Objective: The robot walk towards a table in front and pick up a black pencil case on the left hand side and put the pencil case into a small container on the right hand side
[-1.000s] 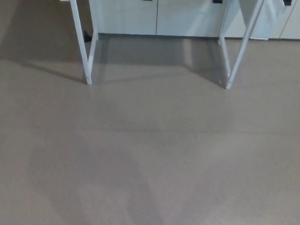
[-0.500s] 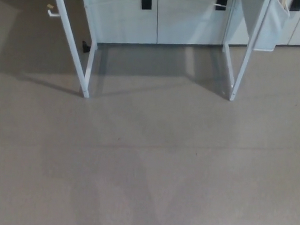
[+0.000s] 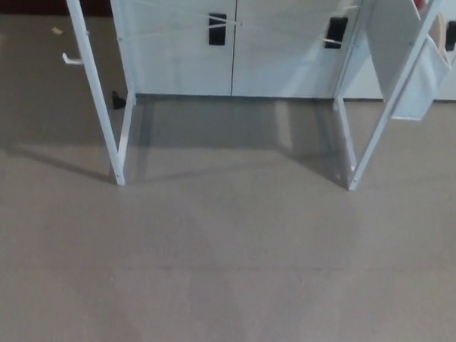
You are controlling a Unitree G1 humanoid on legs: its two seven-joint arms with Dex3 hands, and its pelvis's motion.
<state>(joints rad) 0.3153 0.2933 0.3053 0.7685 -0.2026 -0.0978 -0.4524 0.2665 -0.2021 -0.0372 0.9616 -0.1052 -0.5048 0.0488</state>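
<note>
Robot hand, left: it does not show anywhere in the head view, so I cannot tell if it is released, clenched or grasping something.

Robot hand, right: the same, no part of it or of its arm comes into the picture, and I cannot tell its state.

Floor: a plain grey-beige smooth floor (image 3: 223,277) fills the lower half and more of the view (it has soft darker shadows on it, under and beside the frame).

Counter: only the white thin metal legs of the counter (image 3: 122,140) are visible; its top is out of the view above the upper edge. The left legs meet the floor at the left of centre, and the right legs (image 3: 355,165) meet it at the right of centre, well apart from the left ones. Thin white cross wires run between the legs near the top edge.

Hook: a small white hook (image 3: 71,58) sticks out to the left from the left leg.

Pouch: a pale white flat fabric pouch (image 3: 420,81) hangs on the right legs, tilted along the slanted leg.

Cabinet: a white flat-fronted cabinet with black rectangular handles (image 3: 217,29) stands behind the counter legs, touching the floor.

Pencil case: the black pencil case is not visible here, so its place cannot be told.

Container: also not visible in this view.
</note>
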